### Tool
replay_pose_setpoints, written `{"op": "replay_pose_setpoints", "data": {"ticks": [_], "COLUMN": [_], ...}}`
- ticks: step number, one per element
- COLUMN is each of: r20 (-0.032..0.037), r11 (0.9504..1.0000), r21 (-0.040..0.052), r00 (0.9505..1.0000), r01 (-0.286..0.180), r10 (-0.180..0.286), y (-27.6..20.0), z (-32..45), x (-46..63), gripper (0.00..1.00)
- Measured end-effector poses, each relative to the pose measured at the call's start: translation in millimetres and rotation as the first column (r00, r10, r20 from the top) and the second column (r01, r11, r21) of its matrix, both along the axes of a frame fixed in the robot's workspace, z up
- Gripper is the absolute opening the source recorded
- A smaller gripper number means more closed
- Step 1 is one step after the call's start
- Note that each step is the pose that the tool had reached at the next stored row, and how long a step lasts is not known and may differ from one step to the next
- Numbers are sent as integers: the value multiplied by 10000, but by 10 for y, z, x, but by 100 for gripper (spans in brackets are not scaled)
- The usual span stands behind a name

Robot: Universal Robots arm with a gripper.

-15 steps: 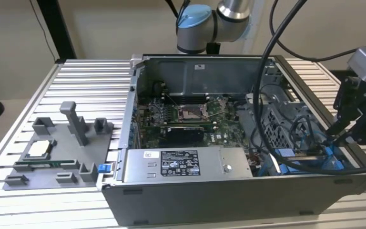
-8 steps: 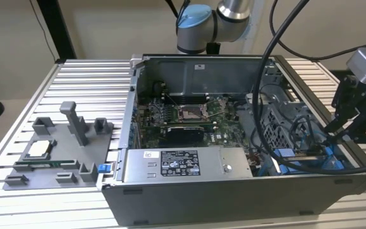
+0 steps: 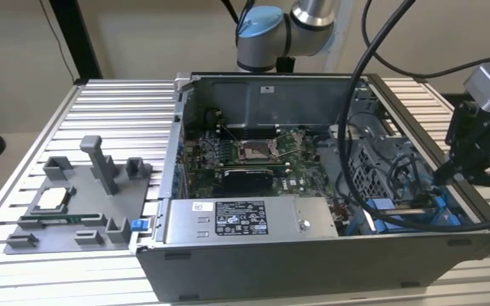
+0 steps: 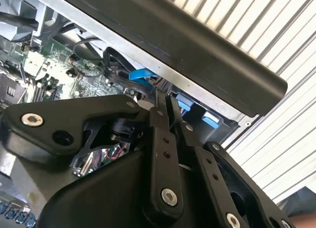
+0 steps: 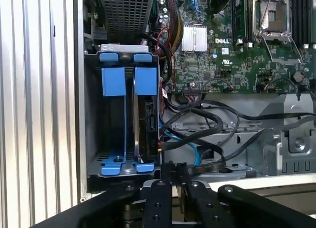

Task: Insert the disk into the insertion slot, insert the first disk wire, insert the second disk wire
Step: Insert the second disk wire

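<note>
Two black fingers point(image 5: 167, 172) of one gripper point(image 5: 173, 169) sit nearest in the first wrist view, almost closed, with nothing visible between them. One disk point(image 5: 149, 120) stands on edge just beyond the fingertips. It is seated in one insertion slot point(image 5: 94, 124), which has two blue tabs point(image 5: 113, 81) at its far end. One blue wire point(image 5: 177, 138) and several black cables point(image 5: 217, 120) curl beside the disk. Farther ahead lies one green motherboard point(image 5: 222, 55), inside an open computer case point(image 3: 313, 268) on a ribbed table point(image 3: 109, 108).
</note>
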State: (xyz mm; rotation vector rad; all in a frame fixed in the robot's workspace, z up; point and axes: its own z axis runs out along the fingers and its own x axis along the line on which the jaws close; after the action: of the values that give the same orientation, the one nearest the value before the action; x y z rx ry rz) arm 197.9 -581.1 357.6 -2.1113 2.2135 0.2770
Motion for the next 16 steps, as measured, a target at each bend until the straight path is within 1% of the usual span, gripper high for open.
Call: {"op": "replay_pose_setpoints", "data": {"ticks": [3,6,8,11,13,15,16], "r20": [-1,-10,-37,-78,-140,-187,-188], "r11": [10000,9999,9998,9998,9998,9998,9998], "r21": [80,138,179,196,215,222,223], "r00": [10000,10000,10000,10000,9999,9998,9998], "r01": [-2,-2,-1,0,0,3,3], "r10": [2,2,2,1,3,1,2], "y": [0,0,0,0,-2,-9,-9], "z": [1,2,29,63,96,99,99], "x": [2,2,2,2,2,1,1], "gripper": [0,0,0,0,0,0,0]}}
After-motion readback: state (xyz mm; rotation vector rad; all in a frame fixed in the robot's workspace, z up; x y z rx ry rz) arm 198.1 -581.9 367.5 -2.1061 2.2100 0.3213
